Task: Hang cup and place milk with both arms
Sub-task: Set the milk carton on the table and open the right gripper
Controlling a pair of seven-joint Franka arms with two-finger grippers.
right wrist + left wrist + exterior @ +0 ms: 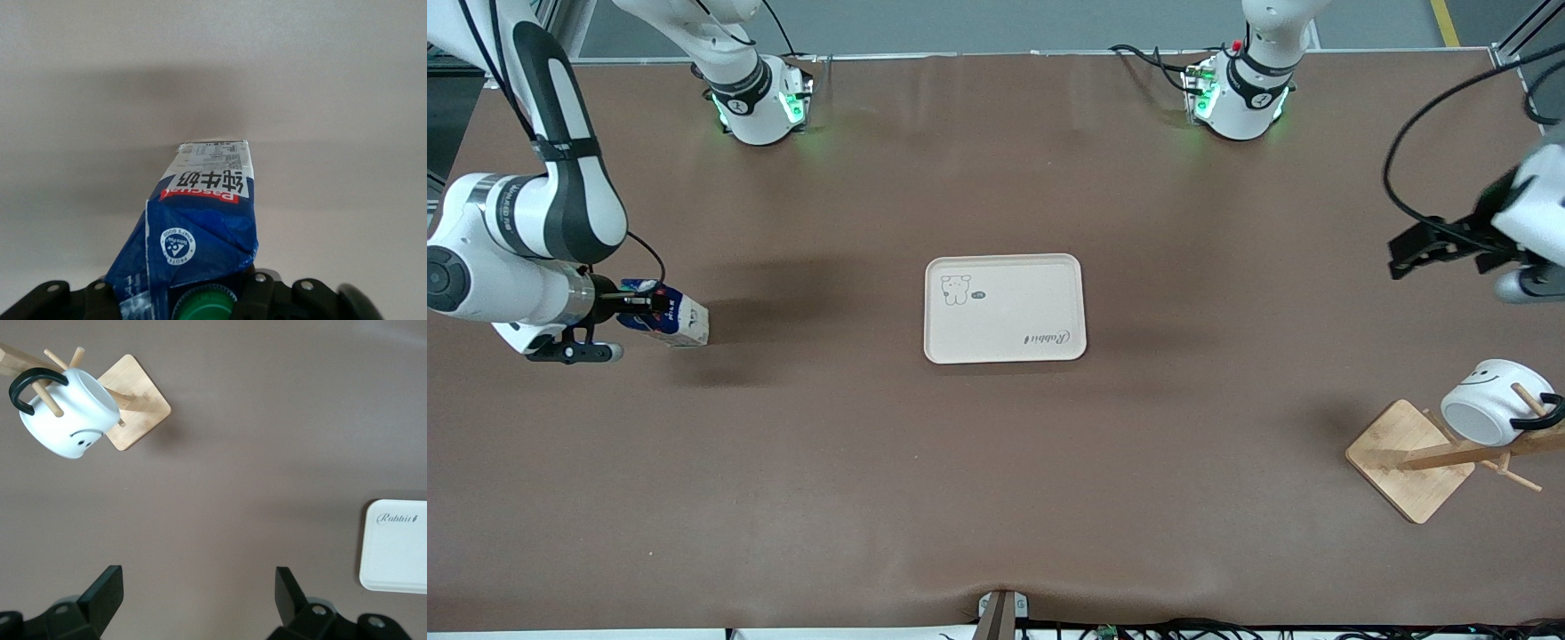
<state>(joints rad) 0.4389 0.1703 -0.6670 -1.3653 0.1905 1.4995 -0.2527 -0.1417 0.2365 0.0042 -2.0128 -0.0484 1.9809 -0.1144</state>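
The milk point(665, 313) is clamped at its top by the closed right gripper point(639, 305) at the right arm's end of the table point(996, 462). The cup point(1487, 402) is hung on the wooden rack point(1414, 459); above it, the left gripper point(1427, 249) is held wide open, empty.

Glossy cup point(1485, 402), seemingly wooden rack point(1409, 460)

White smiley cup point(1487, 402) hangs tilted by its black handle; blue-white milk point(669, 316) leans, held.

2 white arms point(560, 187) (black joint bands, black cables), green-lit bases.
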